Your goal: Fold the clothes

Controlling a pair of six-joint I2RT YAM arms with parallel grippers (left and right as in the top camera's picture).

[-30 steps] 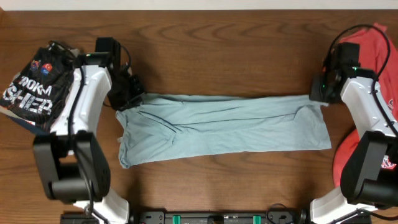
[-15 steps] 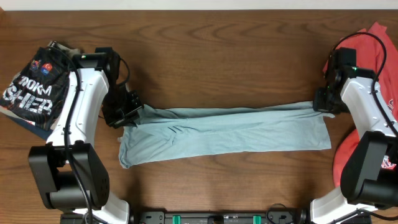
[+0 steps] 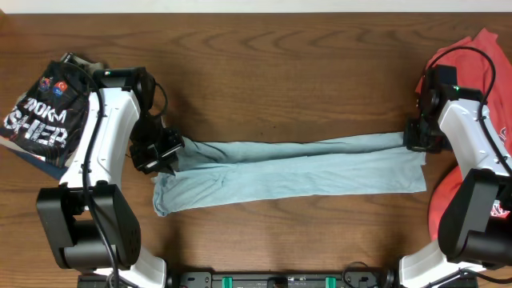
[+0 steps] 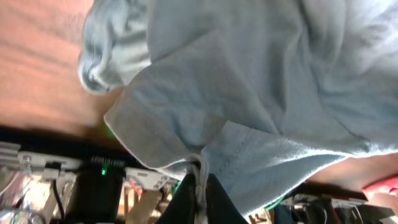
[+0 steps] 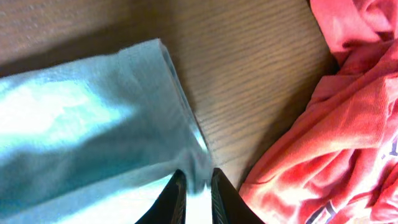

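- Soft pale blue-grey T-shirt (image 3: 288, 172), a long wrinkled band, stretches across the grained wooden surface's (image 3: 304, 80) middle.
- Left gripper (image 4: 199, 183), jaws pinching the shirt's left end.
- Right gripper (image 5: 194, 180), jaws releasing its right end.

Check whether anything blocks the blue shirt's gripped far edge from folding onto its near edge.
Nothing visible does. The left gripper pinches the blue T-shirt by its far edge while the right gripper lets go; the black garment and red T-shirt lie aside.

Pale blue-grey T-shirt (image 3: 292, 168) stretched flat across table centre, top edge folded over; red T-shirt (image 3: 480, 120) crumpled far right.
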